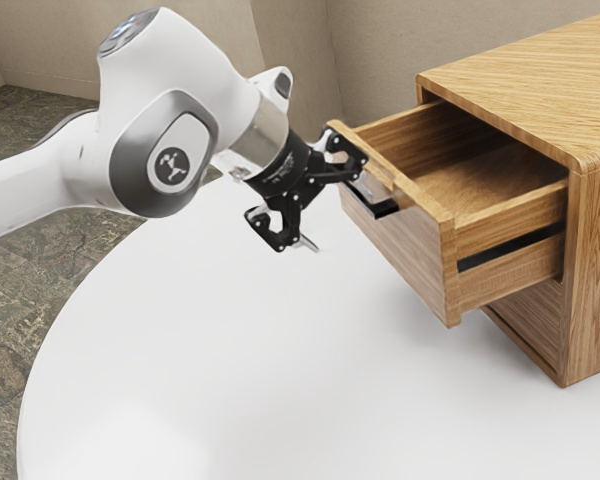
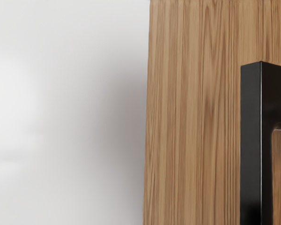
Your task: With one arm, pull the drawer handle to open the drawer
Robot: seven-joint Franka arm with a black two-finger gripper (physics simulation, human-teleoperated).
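jutting open over a white table (image 1: 230,380), the drawer (image 1: 450,190); mottled floor (image 1: 20,250).

A round white bench (image 1: 230,380) with a smooth, plain top stands on a mottled grey-green stone floor (image 1: 20,290). One thing rests directly on it: a wooden cabinet (image 1: 580,250), sitting flat near the bench's far edge at the exterior view's right.
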